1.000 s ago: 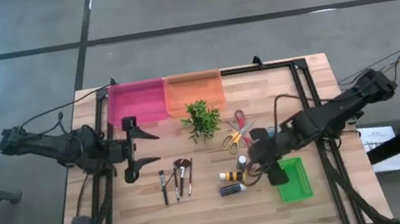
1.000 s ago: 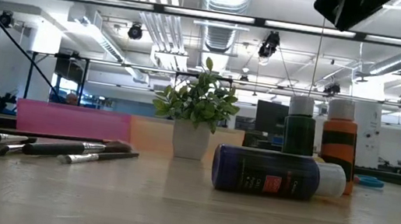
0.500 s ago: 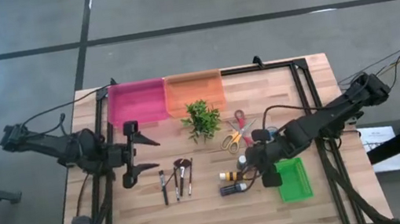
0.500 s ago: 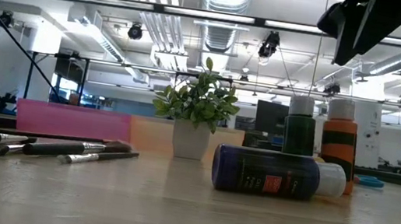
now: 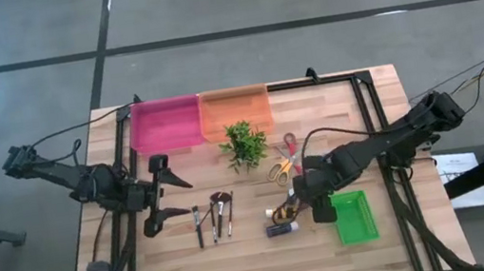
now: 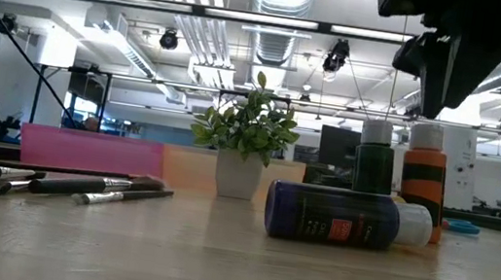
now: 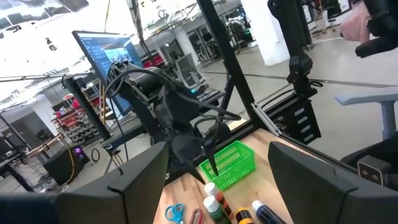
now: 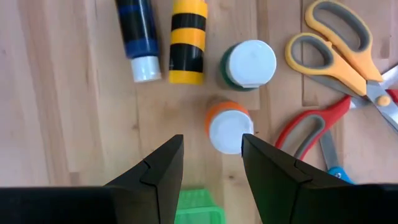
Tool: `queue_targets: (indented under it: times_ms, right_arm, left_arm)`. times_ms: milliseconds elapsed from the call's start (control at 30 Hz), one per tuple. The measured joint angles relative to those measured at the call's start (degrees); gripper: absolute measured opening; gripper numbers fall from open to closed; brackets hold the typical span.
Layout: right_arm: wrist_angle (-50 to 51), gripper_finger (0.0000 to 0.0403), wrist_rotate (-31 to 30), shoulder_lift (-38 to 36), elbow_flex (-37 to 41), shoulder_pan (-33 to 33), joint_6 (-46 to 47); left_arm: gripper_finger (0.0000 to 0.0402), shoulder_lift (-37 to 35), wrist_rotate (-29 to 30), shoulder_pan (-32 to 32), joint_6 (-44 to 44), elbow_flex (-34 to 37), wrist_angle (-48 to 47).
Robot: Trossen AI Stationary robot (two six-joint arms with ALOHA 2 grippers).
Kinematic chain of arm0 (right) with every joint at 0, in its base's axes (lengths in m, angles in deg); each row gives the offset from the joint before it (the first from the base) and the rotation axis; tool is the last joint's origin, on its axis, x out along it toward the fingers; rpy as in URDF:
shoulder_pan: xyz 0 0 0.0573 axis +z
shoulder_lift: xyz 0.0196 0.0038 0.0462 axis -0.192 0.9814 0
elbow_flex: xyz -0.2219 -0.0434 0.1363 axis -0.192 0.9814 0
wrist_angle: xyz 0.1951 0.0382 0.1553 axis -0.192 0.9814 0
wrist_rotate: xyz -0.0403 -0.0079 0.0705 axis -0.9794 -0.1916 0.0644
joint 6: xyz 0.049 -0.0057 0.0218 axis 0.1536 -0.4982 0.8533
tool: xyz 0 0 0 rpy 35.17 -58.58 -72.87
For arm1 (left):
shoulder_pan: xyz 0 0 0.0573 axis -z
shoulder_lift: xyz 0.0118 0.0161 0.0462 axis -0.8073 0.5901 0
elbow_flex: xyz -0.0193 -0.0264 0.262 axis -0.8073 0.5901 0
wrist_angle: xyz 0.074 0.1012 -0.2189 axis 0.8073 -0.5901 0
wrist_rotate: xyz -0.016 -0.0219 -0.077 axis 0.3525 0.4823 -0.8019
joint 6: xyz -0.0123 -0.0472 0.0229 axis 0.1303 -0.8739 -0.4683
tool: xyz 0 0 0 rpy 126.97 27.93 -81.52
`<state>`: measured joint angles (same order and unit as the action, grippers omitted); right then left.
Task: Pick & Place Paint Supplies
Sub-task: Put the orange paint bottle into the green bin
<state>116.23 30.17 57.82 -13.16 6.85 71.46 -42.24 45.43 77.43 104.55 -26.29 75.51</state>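
Observation:
Two upright white-capped paint bottles stand side by side, one orange (image 8: 229, 127) and one green (image 8: 249, 62). Beside them lie a yellow black-striped tube (image 8: 188, 40) and a dark blue tube (image 8: 140, 37). My right gripper (image 8: 211, 168) hangs open above the orange bottle (image 6: 422, 174), pointing down, clear of it. Several dark-handled brushes (image 5: 214, 218) lie flat at mid-table. My left gripper (image 5: 161, 198) is held open and level above the table, left of the brushes, with nothing in it.
A pink bin (image 5: 166, 123) and an orange bin (image 5: 235, 110) sit at the far edge. A potted plant (image 5: 243, 143) stands in front of them. Three pairs of scissors (image 5: 283, 163) lie beyond the bottles. A green basket (image 5: 353, 217) sits to their right.
My right gripper has come down and a little toward the table's left, tipping steeper, and now hangs over the bottles; its gap is unchanged. My left gripper has swung slightly toward the near edge. Nothing on the table has moved.

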Motion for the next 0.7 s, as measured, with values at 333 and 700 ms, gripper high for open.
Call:
queue_targets:
  times_ms: [333,700]
  right_arm:
    - [0.05,0.0162,-1.64,0.82,-0.24,-0.20,-1.75]
    - [-0.32,0.0162,-2.83,2.14,-0.08,-0.20,-4.22]
  left_arm:
    - [0.0287,1.13,0.68,0.00,0.09,0.02,0.98]
    - [0.0287,1.13,0.68,0.00,0.06,0.02,1.08]
